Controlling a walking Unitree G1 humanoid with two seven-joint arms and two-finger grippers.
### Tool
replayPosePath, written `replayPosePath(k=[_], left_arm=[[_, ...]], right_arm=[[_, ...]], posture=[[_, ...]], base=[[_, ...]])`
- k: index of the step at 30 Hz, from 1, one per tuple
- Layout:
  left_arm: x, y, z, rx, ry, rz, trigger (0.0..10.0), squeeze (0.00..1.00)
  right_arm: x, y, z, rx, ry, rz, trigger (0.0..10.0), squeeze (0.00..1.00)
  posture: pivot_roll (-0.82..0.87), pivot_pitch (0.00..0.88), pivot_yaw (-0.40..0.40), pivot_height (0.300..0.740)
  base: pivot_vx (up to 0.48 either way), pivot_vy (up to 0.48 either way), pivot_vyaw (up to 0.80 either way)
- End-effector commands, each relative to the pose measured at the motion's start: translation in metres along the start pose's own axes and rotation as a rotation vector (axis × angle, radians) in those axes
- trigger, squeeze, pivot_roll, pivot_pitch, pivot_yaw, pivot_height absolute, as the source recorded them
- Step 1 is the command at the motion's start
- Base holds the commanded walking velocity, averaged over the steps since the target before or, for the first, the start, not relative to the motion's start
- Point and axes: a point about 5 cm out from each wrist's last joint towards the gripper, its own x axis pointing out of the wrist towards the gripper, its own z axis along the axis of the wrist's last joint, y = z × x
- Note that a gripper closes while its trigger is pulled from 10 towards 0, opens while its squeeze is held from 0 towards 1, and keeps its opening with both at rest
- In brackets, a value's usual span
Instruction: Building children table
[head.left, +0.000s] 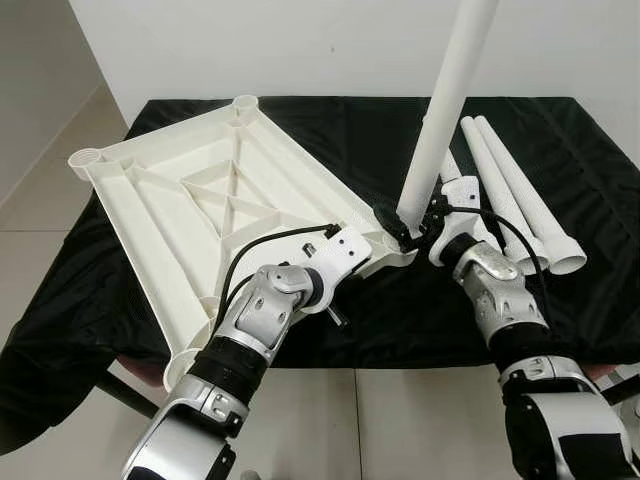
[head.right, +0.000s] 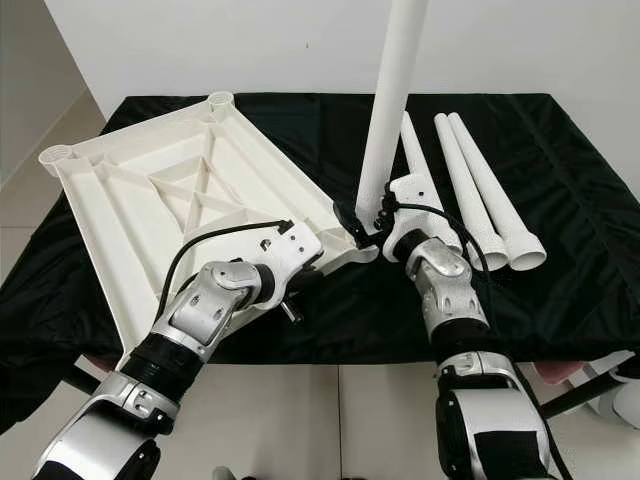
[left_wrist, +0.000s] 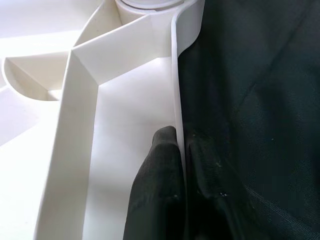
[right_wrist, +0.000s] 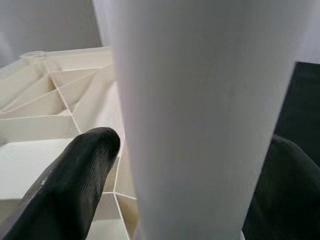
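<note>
White plastic children's tabletop (head.left: 200, 200), a ribbed rectangular panel, lies upside down on a worktop covered in black cloth (head.left: 560, 140), with round leg sockets at its corners. Its near right corner is where the work is happening. At that corner, a long white plastic tube leg (head.left: 445, 110) stands nearly upright, tilted slightly away from the panel, its lower end at the socket. The right pincer (head.left: 415, 228) is closed around the lower end of this leg, one black finger on each side. Just along the near edge from that corner, the left pincer (left_wrist: 175, 190) clamps the panel's thin rim wall between its two fingers, holding the panel in place. To the right of the upright leg, three more white tube legs (head.left: 520, 195) lie side by side on the cloth. Judging by this, the build is at an early stage: the first leg is being fitted, whether it is fully seated cannot be told, and three legs remain.
</note>
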Motion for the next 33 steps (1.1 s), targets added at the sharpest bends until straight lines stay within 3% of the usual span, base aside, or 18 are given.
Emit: replayPosePath(k=[1, 6, 7, 9, 10, 15, 16, 29, 33], left_arm=[[0.001, 0.001, -0.012, -0.010, 0.027, 0.087, 10.0, 0.00], [0.001, 0.001, -0.011, -0.009, 0.025, 0.086, 10.0, 0.00], [0.001, 0.002, -0.011, -0.009, 0.024, 0.087, 10.0, 0.00], [0.001, 0.002, -0.010, -0.009, 0.023, 0.087, 10.0, 0.00], [0.001, 0.002, -0.010, -0.009, 0.023, 0.088, 10.0, 0.00], [0.001, 0.003, -0.010, -0.009, 0.022, 0.088, 10.0, 0.00], [0.001, 0.003, -0.010, -0.010, 0.022, 0.089, 10.0, 0.00], [0.001, 0.002, -0.009, -0.013, 0.020, 0.088, 10.0, 0.00], [0.000, 0.002, -0.008, -0.012, 0.016, 0.088, 10.0, 0.00]], right_arm=[[-0.001, -0.002, 0.000, 0.023, 0.013, 0.040, 10.0, 0.00], [-0.004, -0.005, 0.002, 0.026, 0.029, 0.123, 10.0, 0.00], [-0.005, -0.006, 0.003, 0.010, 0.037, 0.140, 7.5, 0.00], [-0.005, -0.007, 0.003, 0.000, 0.041, 0.151, 6.9, 0.00], [-0.006, -0.007, 0.003, -0.002, 0.043, 0.157, 2.5, 0.00], [-0.006, -0.008, 0.003, -0.003, 0.044, 0.161, 2.5, 0.00], [-0.007, -0.009, 0.003, 0.002, 0.039, 0.158, 0.0, 0.00], [-0.011, -0.005, -0.004, 0.056, -0.007, 0.094, 0.0, 0.00], [-0.011, -0.001, -0.013, 0.053, -0.003, 0.005, 0.0, 0.00]], posture=[[-0.10, 0.105, 0.059, 0.740], [-0.10, 0.107, 0.063, 0.740], [-0.10, 0.107, 0.063, 0.740], [-0.10, 0.108, 0.063, 0.740], [-0.10, 0.108, 0.063, 0.740], [-0.10, 0.108, 0.063, 0.740], [-0.10, 0.108, 0.061, 0.740], [-0.11, 0.111, 0.062, 0.740], [-0.11, 0.109, 0.059, 0.740]], base=[[0.000, 0.000, 0.00], [0.000, 0.000, 0.00], [0.000, 0.000, 0.00], [0.000, 0.000, 0.00], [0.000, 0.000, 0.00], [0.000, 0.000, 0.00], [0.000, 0.000, 0.00], [0.000, 0.000, 0.00], [0.000, 0.000, 0.00]])
